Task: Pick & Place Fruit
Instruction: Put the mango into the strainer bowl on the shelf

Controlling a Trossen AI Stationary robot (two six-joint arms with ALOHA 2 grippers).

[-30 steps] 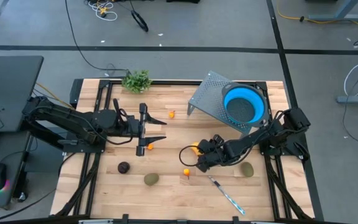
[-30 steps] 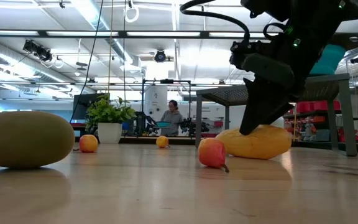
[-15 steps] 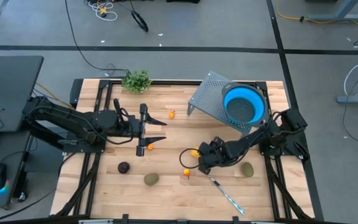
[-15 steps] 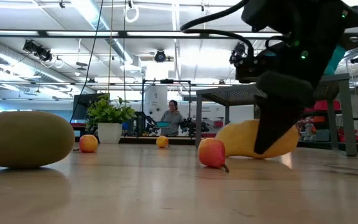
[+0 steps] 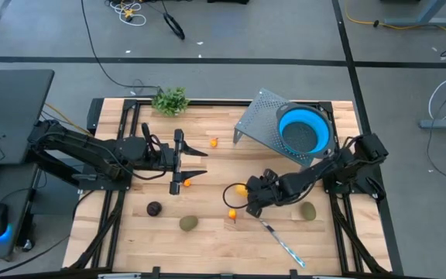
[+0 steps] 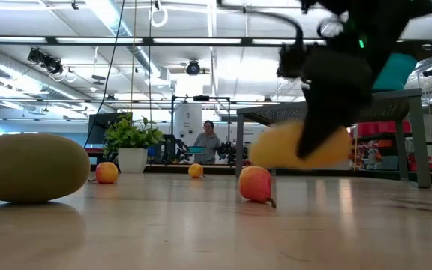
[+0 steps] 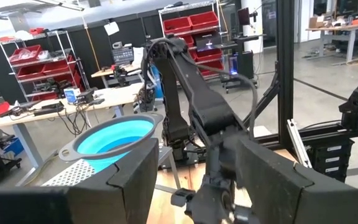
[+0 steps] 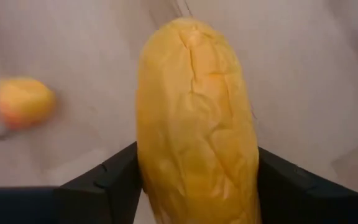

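Yellow fruit (image 8: 194, 118) sits clenched between the right claw (image 5: 248, 194) fingers, lifted clear of the wooden surface (image 5: 207, 167) near its middle, while the left claw (image 5: 196, 161) hangs parted, holding nothing.

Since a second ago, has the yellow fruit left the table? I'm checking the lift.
Yes. In the low view the yellow fruit now hangs clear of the table, held by the right gripper, above the small red fruit beside it.
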